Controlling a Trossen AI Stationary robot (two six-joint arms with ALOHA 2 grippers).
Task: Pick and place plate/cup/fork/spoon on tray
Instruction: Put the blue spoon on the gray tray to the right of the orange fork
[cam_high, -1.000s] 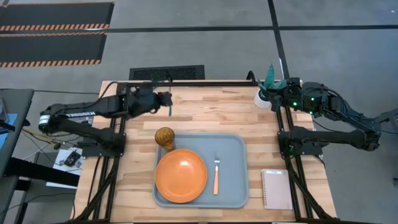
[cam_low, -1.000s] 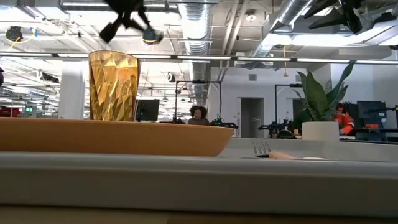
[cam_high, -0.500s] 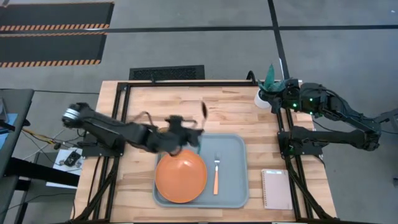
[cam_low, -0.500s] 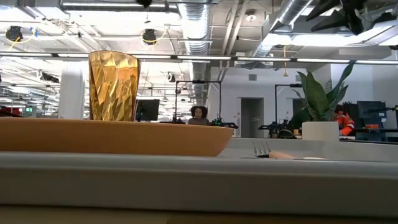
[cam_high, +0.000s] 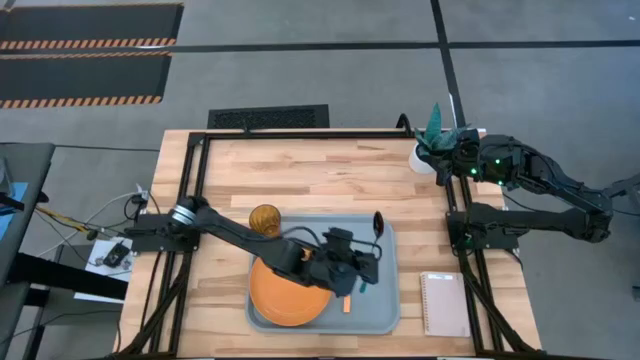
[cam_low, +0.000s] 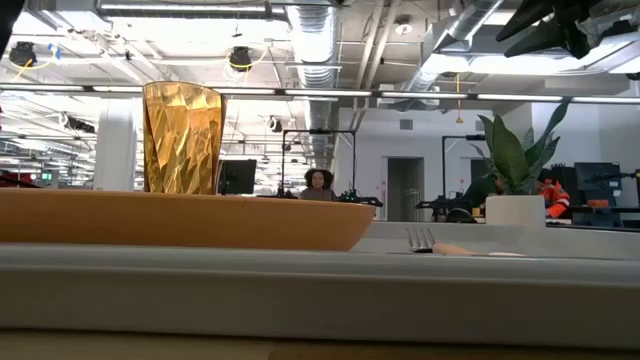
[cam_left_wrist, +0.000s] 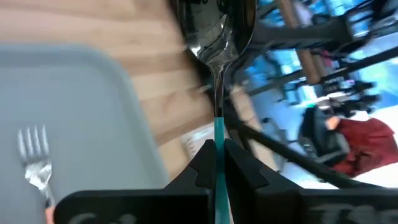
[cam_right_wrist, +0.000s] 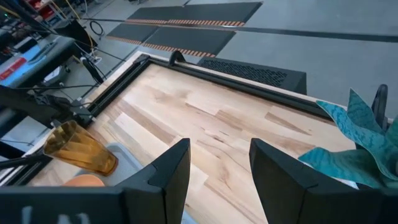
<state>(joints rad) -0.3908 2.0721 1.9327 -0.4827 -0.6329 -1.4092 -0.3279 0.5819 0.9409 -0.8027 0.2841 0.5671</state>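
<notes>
My left gripper (cam_high: 366, 264) reaches over the grey-blue tray (cam_high: 385, 300), shut on the spoon (cam_high: 378, 224). The spoon's dark bowl (cam_left_wrist: 221, 30) sticks out ahead over the tray's far right part. The orange plate (cam_high: 285, 290) lies on the tray's left half, partly under my left arm. The amber cup (cam_high: 265, 220) stands upright at the tray's far left corner. The fork (cam_left_wrist: 34, 157) lies on the tray beside the plate; its orange handle (cam_high: 346, 301) shows below the gripper. My right gripper (cam_right_wrist: 217, 168) is open and empty at the far right, by the plant. My left gripper pinches the spoon's light blue handle (cam_left_wrist: 219, 138) between its two fingers. The fingers lie along the spoon, pointing toward the table's far right, with the stem and bowl sticking out ahead of their tips. The spoon does not show at tray level in the low view.
A white pot with a green plant (cam_high: 432, 150) stands at the table's far right, next to my right gripper. A small pink notebook (cam_high: 444, 303) lies right of the tray near the front edge. Bare wood lies beyond the tray's far rim.
My left arm has swung from the table's far left, out over the cup and plate, toward the near right, carrying the spoon. The spoon has turned: its bowl now points toward the far right over the tray's right part. My right arm has kept still.
</notes>
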